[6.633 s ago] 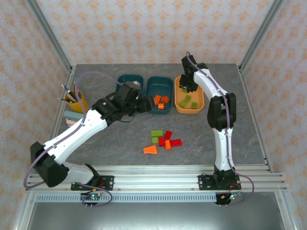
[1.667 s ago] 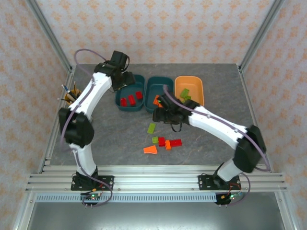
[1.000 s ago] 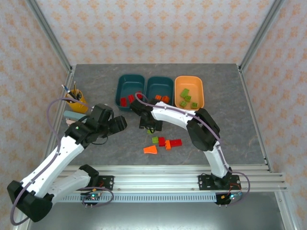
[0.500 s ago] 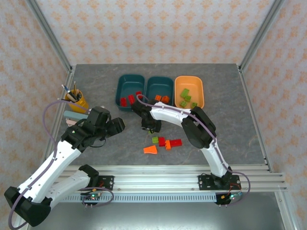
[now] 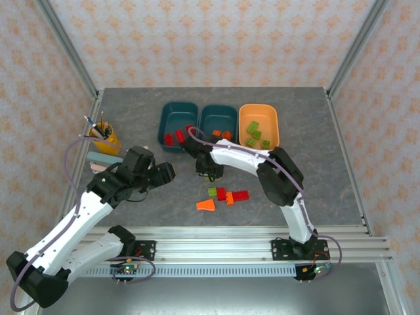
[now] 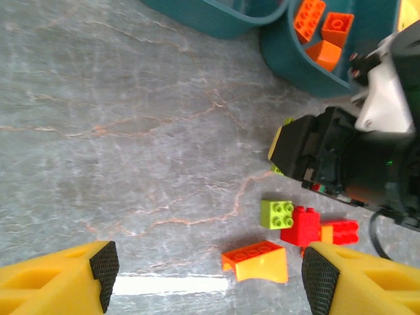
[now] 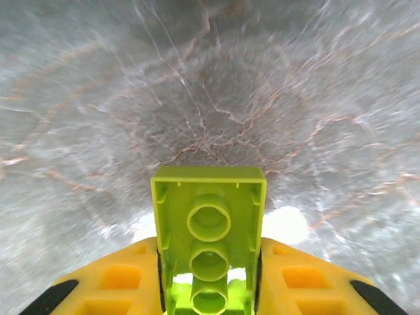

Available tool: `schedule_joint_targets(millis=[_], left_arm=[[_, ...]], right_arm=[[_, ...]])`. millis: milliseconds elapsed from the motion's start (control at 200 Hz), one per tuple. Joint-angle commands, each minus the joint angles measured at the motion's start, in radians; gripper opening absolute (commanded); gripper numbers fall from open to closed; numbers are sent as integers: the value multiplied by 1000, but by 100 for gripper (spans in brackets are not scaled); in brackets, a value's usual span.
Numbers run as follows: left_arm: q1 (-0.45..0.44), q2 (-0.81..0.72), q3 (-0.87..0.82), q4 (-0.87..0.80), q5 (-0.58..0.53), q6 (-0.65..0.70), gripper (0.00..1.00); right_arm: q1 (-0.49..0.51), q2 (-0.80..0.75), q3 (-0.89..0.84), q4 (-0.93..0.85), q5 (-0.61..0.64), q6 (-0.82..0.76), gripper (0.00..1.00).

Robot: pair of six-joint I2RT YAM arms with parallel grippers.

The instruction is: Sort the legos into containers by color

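the right gripper (image 7: 209, 283) is clamped on a light green brick (image 7: 209, 207), its hollow underside with round tubes turned to the wrist camera, over the grey counter (image 7: 98, 98) in front of the middle teal tray (image 5: 218, 115), which holds orange bricks (image 6: 308, 16). the left gripper (image 6: 207, 279) is spread wide and empty near the loose pile: an orange wedge (image 6: 257, 260), a small green brick (image 6: 277, 214) and red bricks (image 6: 307, 226); the left teal tray (image 5: 177, 115) holds more red ones and the orange tray (image 5: 259, 107) green ones
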Motion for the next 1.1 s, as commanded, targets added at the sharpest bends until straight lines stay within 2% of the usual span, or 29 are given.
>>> schedule_joint_targets(millis=[0, 110, 290, 405, 610, 916, 1001, 1096], left_arm=[[-43, 59, 5, 108, 55, 6, 77], [-99, 138, 57, 153, 42, 8, 77], [-133, 276, 147, 230, 43, -22, 77], [-133, 361, 215, 276, 57, -38, 77], [-137, 499, 337, 304, 87, -50, 77], [-152, 553, 400, 276, 71, -40, 77], [-152, 540, 388, 264, 64, -38, 77], [-152, 526, 376, 249, 55, -35, 77]], right_arm=[[-17, -169, -14, -66, 119, -90, 29], [-74, -258, -47, -88, 159, -156, 29], [-277, -300, -70, -77, 168, -305, 28], [-416, -231, -15, -62, 173, -400, 28], [-568, 24, 220, -132, 208, -473, 27], [-619, 336, 562, -244, 284, -513, 29], [-621, 372, 605, -255, 286, -514, 33], [-620, 381, 622, -257, 267, -515, 41]])
